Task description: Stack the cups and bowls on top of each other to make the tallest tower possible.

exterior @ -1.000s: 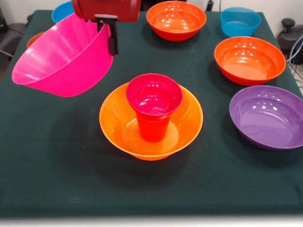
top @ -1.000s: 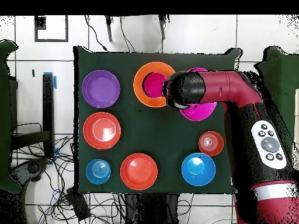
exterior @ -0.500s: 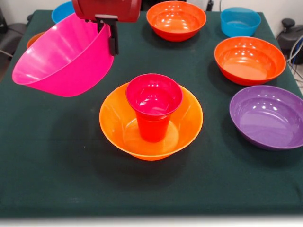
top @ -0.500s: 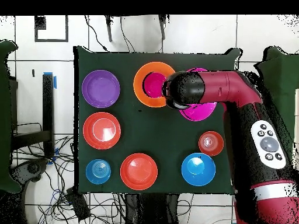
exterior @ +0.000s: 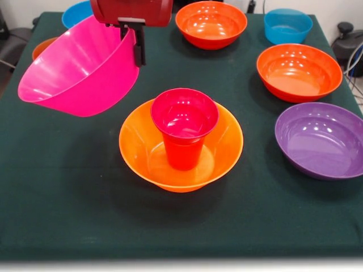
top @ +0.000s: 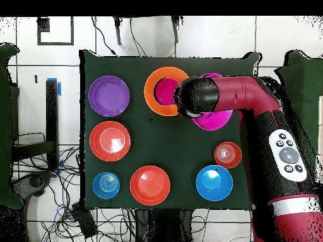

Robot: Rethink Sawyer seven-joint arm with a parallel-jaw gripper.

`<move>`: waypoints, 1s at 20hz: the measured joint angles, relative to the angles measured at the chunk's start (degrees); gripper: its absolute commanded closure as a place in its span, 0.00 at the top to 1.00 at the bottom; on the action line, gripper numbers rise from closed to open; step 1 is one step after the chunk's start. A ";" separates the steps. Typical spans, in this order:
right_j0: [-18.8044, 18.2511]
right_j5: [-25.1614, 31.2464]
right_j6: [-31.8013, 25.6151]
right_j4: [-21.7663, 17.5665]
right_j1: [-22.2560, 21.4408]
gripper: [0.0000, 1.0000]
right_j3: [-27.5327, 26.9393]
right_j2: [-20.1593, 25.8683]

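Observation:
A red cup (exterior: pixel 184 127) stands upright inside the large yellow-orange bowl (exterior: pixel 142 153) at the table's middle; together they form the tower. My gripper (exterior: pixel 131 48) is shut on the rim of the large pink bowl (exterior: pixel 79 71) and holds it tilted, raised above the cloth, up and to the left of the tower. One black finger (exterior: pixel 137 52) shows outside the rim. In the overhead view the arm covers the gripper; the pink bowl (top: pixel 217 120) shows beside the yellow-orange bowl (top: pixel 151 94) and the cup (top: pixel 166 92).
On the dark green cloth stand two orange-red bowls (exterior: pixel 211 24) (exterior: pixel 299 71), a blue bowl (exterior: pixel 287 25), a purple bowl (exterior: pixel 320 139), another blue bowl (exterior: pixel 76 12) and a small orange bowl (exterior: pixel 41 48) behind the pink one.
The gripper and the pink bowl have shifted slightly right, toward the tower. Nothing else has moved.

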 measured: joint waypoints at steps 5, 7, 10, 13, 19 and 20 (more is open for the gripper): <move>0.58 0.00 0.00 0.92 -0.61 0.00 0.02 0.00; 1.10 0.00 0.00 1.34 -1.05 0.00 0.03 -0.12; 2.21 0.53 0.00 2.07 -1.77 0.00 0.01 -0.50; 3.33 1.57 0.00 2.42 -2.28 0.00 -0.01 -0.88; 7.32 5.95 0.00 2.54 -3.53 0.00 -0.67 -3.12; 7.81 6.52 0.00 2.52 -3.66 0.00 -0.76 -3.47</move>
